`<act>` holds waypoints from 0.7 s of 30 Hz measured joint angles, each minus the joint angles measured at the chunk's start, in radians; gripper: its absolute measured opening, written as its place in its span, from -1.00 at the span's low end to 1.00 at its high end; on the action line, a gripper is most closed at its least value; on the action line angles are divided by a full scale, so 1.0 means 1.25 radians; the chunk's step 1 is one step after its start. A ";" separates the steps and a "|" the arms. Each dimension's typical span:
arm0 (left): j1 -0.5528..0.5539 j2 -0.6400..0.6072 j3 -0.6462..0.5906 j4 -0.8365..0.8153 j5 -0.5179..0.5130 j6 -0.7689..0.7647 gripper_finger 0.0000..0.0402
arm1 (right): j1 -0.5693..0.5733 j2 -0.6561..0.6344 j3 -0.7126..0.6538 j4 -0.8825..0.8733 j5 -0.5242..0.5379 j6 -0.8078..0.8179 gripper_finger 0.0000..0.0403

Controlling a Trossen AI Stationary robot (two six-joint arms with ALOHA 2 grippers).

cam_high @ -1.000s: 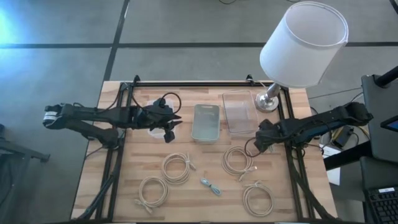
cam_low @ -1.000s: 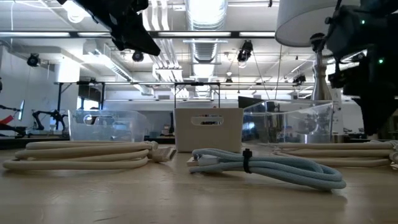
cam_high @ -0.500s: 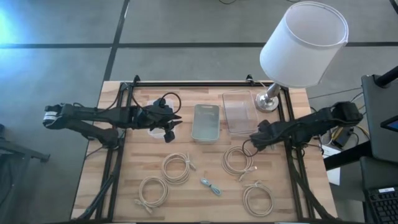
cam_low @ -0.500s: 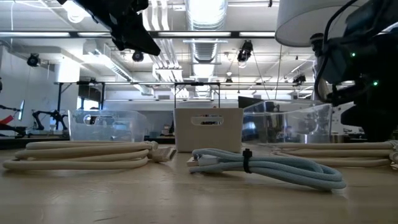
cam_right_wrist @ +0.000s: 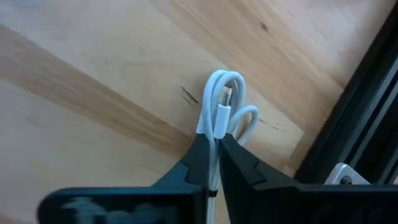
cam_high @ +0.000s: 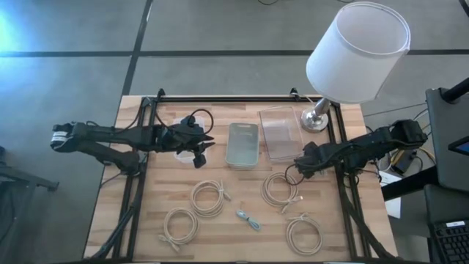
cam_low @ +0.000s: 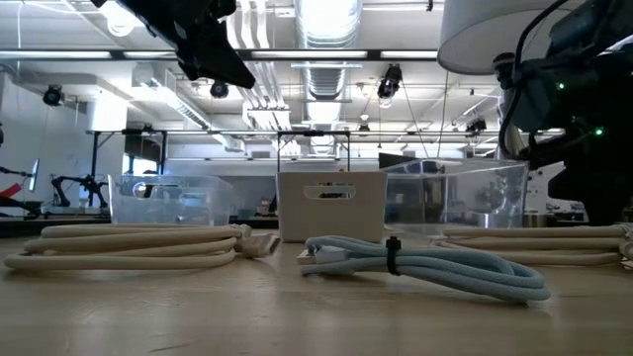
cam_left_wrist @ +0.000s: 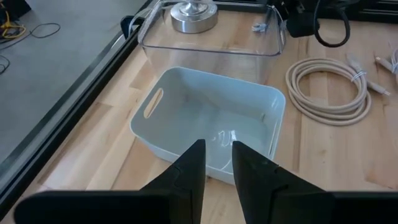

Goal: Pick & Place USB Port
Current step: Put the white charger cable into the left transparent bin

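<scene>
A small white USB cable (cam_right_wrist: pixel 219 99), folded into a short bundle, sits in my shut right gripper (cam_right_wrist: pixel 214 142) over the wood by the table's right rail. In the high view that gripper (cam_high: pixel 297 167) is just near of the clear box (cam_high: pixel 281 132); the left wrist view shows the cable (cam_left_wrist: pixel 260 26) at the box's corner. My left gripper (cam_high: pixel 209 139) hovers left of the white bin (cam_high: pixel 242 144). Its fingers (cam_left_wrist: pixel 217 152) stand a narrow gap apart with nothing between them. My right gripper pinches the white cable bundle between its two fingers, several strands together, with the loops (cam_right_wrist: pixel 225 81) and a plug sticking out past the fingertips. The fingers slant down from the table's right side. Whether the bundle rests on the wood, I cannot tell.
Several beige cable coils (cam_high: pixel 207 198) (cam_high: pixel 280 189) (cam_high: pixel 305 235) and a light blue cable (cam_high: pixel 248 218) lie on the near half of the table. A lamp (cam_high: pixel 357 51) stands at the far right corner, its base (cam_high: pixel 315 119) beside the clear box. Black rails run along both sides.
My right gripper has moved a little toward the table's left and near edges and has come lower.
</scene>
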 joint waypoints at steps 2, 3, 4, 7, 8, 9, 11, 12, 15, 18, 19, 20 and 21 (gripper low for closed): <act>0.000 0.000 0.000 0.000 0.000 0.000 -0.60 | 0.000 -0.015 0.008 0.009 -0.017 -0.009 -0.93; 0.000 0.000 0.000 0.000 0.000 0.000 -0.60 | 0.000 -0.023 0.013 0.014 -0.026 -0.013 -0.93; 0.000 0.000 0.000 0.000 0.000 0.000 -0.60 | 0.000 -0.030 0.019 0.014 -0.030 -0.014 -0.94; 0.000 0.000 0.000 0.000 0.000 0.000 -0.60 | 0.000 -0.053 0.037 0.009 -0.043 -0.022 -0.94; 0.000 0.000 0.000 0.000 0.000 0.000 -0.60 | 0.000 -0.059 0.044 0.008 -0.043 -0.026 -0.94; 0.000 0.000 0.000 0.000 0.000 0.000 -0.60 | 0.000 -0.065 0.050 0.004 -0.043 -0.027 -0.94; 0.000 0.000 0.000 0.000 0.000 0.000 -0.60 | 0.000 -0.074 0.068 -0.020 -0.040 -0.027 -0.94; 0.000 0.000 0.000 0.000 0.000 0.000 -0.60 | 0.000 -0.077 0.078 -0.039 -0.039 -0.027 -0.94; 0.000 0.000 0.000 0.000 0.000 -0.001 -0.60 | 0.000 -0.083 0.116 -0.121 -0.036 -0.012 -0.94; 0.000 0.000 0.000 0.002 0.000 -0.002 -0.60 | 0.000 -0.082 0.164 -0.218 -0.032 0.009 -0.94; 0.000 0.000 0.000 0.002 0.000 -0.002 -0.60 | 0.000 -0.082 0.181 -0.244 -0.029 0.013 -0.94; -0.001 0.000 0.000 0.002 0.000 -0.002 -0.60 | 0.000 -0.082 0.199 -0.266 -0.024 0.015 -0.94; -0.001 0.000 0.000 0.002 0.000 -0.002 -0.60 | 0.000 -0.083 0.215 -0.282 -0.015 0.016 -0.94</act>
